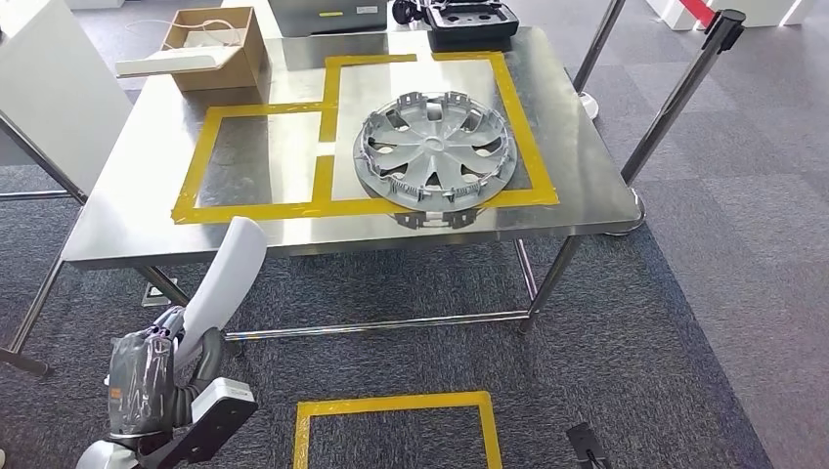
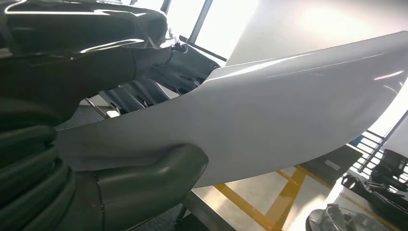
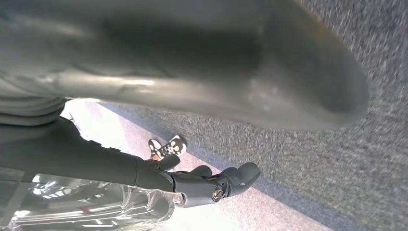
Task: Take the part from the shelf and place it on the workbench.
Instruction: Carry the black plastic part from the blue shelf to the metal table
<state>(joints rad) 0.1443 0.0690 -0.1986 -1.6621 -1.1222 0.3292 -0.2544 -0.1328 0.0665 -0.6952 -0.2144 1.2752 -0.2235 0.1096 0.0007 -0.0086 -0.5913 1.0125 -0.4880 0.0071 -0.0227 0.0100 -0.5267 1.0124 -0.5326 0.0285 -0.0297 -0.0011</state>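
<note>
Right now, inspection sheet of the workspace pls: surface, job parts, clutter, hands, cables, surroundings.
Surface: steel workbench with yellow tape outlines marking two bays.
Job's things: curved white panel part held in the left hand, below the bench's near edge, not yet placed. Silver plastic wheel cover lies in the right bay, overlapping its near tape line.
Clutter: open cardboard box and black moulded tray at the far edge.
Hands: left hand grips the panel; right hand hangs over carpet, fingers apart, holding nothing.
Cables: white cord inside the box.
Surroundings: grey carpet, yellow tape square on floor, barrier post to the right.
</note>
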